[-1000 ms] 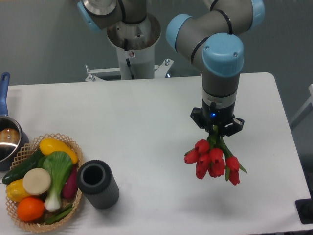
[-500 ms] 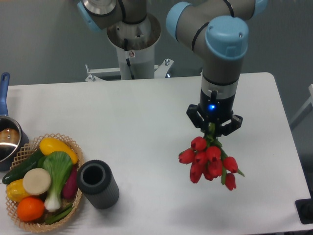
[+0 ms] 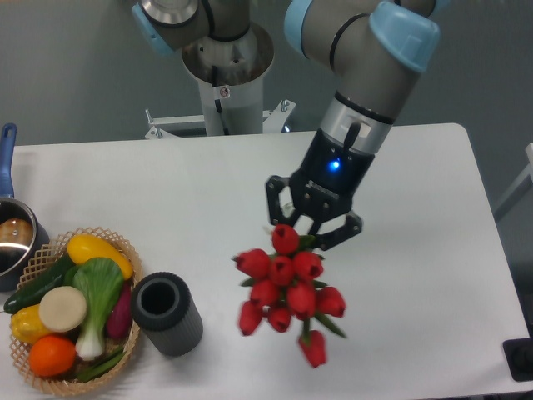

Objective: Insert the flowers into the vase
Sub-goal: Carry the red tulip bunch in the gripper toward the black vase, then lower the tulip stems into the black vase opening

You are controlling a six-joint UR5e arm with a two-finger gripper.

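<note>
flowers hang clamped just below the claw.

a single grey robot arm with light blue joint caps enters from the top of the view and reaches down and toward the left. its last segment, a grey cylinder with a silver band, is tilted, slanting from the upper right down to the lower left. at its end sits a black wrist unit with a small blue light glowing on it. below that is the black two-finger claw, its fingers spread on either side of the stem end of the flowers and closed onto it, holding the bunch in the air. the arm's pale mounting column stands at the top, left of centre.
</note>
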